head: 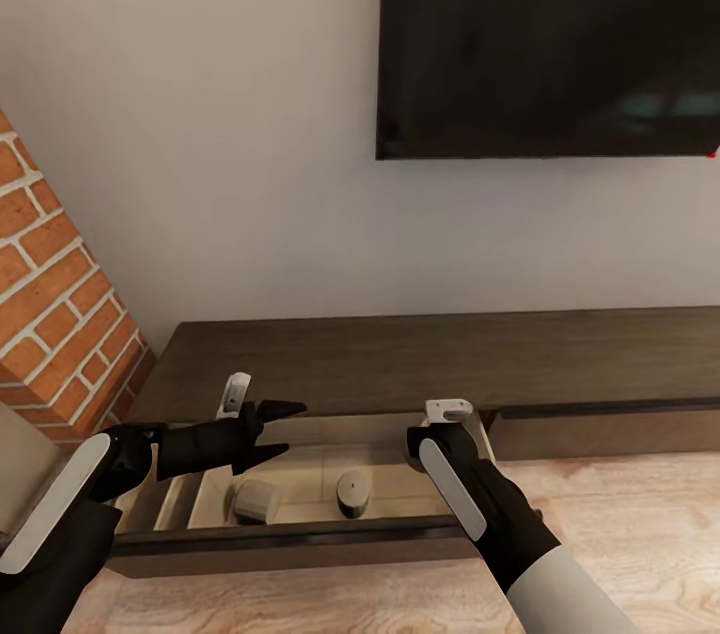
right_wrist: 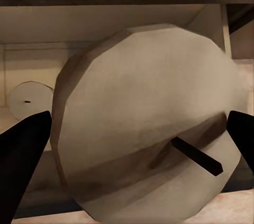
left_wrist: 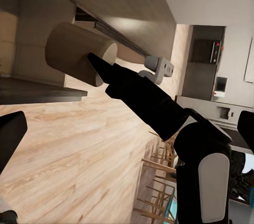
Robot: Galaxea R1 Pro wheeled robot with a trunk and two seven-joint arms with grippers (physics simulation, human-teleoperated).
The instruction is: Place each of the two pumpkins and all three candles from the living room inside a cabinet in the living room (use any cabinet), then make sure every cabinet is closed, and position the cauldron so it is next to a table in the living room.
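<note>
Landmark: open drawer [head: 300, 474] of the cabinet [head: 420, 354].

Right gripper [head: 425, 449] sits at the drawer's right end, clamped on a candle [right_wrist: 148, 134]. In the right wrist view the candle's wick end faces the camera, one black finger [right_wrist: 21, 144] on each side of it. The left wrist view shows that same held candle [left_wrist: 79, 54] just in front of the drawer opening.

Left gripper [head: 285, 429] hovers over the drawer's left half, fingers spread, nothing between them.

Inside the drawer: one candle lying on its side [head: 256, 500], one standing upright [head: 354, 492], close together near the front wall.

Behind the cabinet: grey wall, TV [head: 550, 34] mounted above. Brick column [head: 60, 314] left of the cabinet.
</note>
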